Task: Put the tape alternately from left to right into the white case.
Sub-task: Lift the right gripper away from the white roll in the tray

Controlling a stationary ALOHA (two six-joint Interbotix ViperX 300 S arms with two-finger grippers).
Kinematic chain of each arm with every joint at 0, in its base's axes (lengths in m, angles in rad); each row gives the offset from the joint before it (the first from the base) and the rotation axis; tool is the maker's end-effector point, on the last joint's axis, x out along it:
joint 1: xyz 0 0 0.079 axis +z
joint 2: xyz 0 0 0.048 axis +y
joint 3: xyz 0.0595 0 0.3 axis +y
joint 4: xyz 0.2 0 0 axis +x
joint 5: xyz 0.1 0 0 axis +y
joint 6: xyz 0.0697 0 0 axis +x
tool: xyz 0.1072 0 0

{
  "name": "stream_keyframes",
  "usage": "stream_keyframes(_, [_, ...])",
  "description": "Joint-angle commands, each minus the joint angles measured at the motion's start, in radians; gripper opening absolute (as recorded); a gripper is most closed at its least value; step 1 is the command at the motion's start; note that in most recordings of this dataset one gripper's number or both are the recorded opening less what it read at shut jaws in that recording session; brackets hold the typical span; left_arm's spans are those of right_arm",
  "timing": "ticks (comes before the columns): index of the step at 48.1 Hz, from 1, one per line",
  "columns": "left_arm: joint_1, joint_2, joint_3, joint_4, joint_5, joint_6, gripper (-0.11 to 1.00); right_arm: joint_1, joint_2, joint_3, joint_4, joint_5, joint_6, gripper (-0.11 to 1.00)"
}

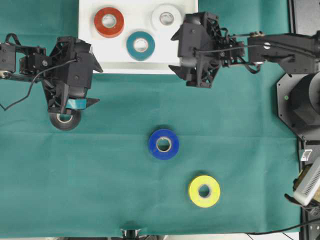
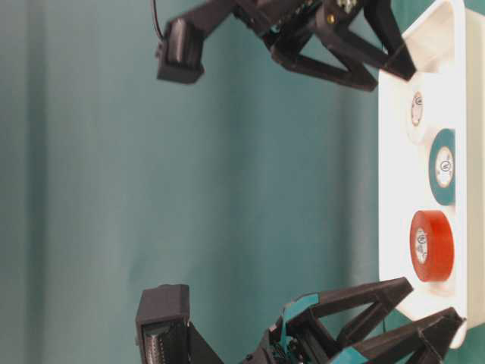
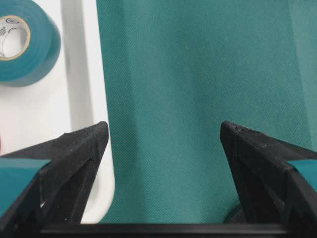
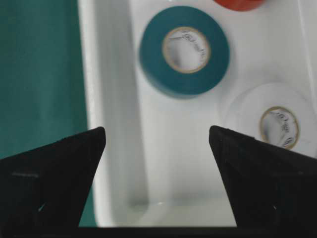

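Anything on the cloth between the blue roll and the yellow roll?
No. Overhead shows only bare green cloth between the blue roll and yellow roll.

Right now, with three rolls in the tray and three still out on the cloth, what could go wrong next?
The black tape roll lies mostly hidden under the open left gripper, so a grab could land off-centre and push it along the cloth. The right gripper hangs open over the rim of the white case, close to the white roll and teal roll; it might clip the rim or a roll. The blue roll and yellow roll remain outside.
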Motion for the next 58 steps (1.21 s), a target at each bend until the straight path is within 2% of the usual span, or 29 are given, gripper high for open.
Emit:
stream_keyframes(1, [-0.003,-0.011,-0.014,-0.002,-0.005,0.000,1.00,0.018,-0.043,0.011,-0.002,-0.012,0.002,0.83])
stream_keyframes(42, [-0.003,-0.012,-0.014,-0.003,-0.006,-0.002,1.00,0.250,-0.160,0.144,0.000,-0.028,0.005,0.83])
stream_keyframes(58, [-0.017,-0.012,-0.015,-0.003,-0.003,-0.006,1.00,0.259,-0.161,0.164,0.000,-0.054,0.005,0.83])
